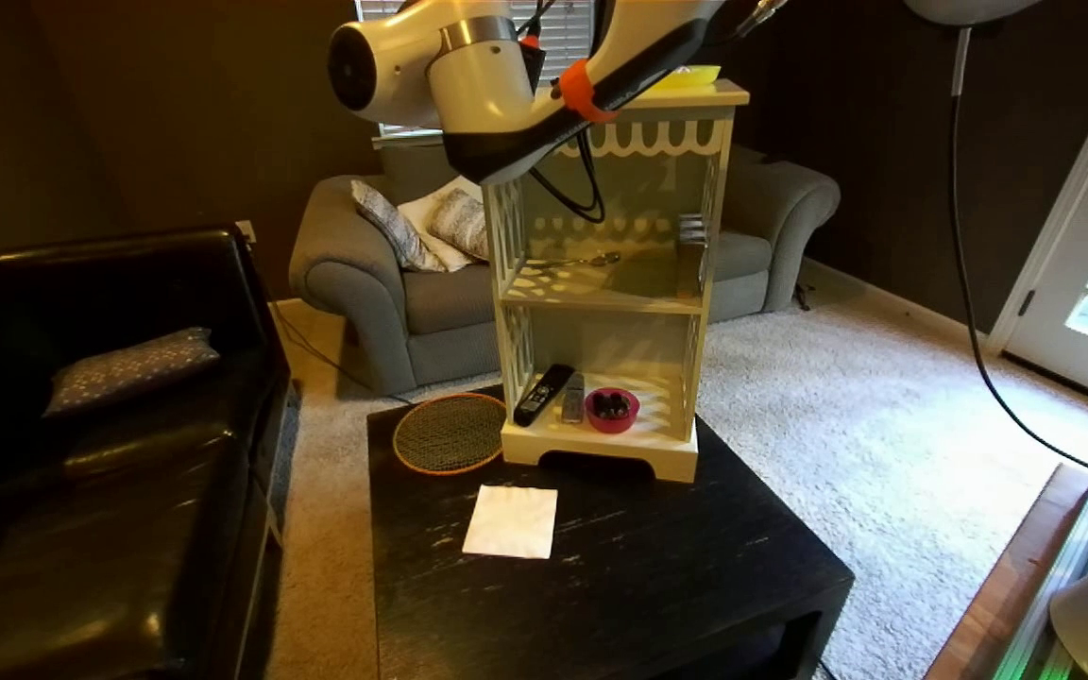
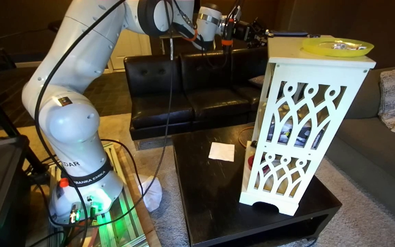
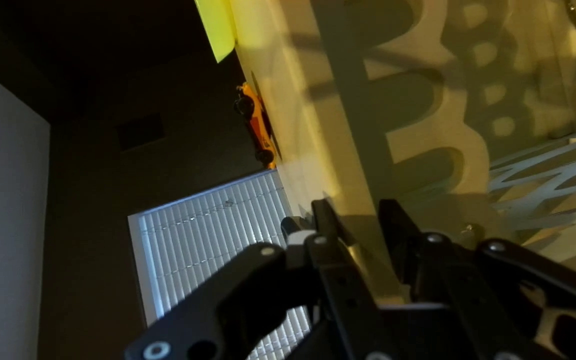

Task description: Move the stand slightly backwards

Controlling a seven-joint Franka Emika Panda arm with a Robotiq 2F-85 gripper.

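Along the front top edge of the tall cream-white wooden stand point(image 2: 288, 150), my black two-fingered claw point(image 3: 359, 212) is partly open and still closing. The stand, bearing a shallow yellow round dish point(image 2: 331, 52) on top, rests on the low black wooden table point(image 1: 638, 586); a square white paper sheet point(image 1: 512, 521) lies near its front.

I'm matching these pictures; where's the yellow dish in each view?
In an exterior view: yellow dish near the top, right of center, partly hidden.
In an exterior view: dish at upper right.
Wrist view: dish at top edge, left of center, cut off.
Shared landmark: the stand it rests on.
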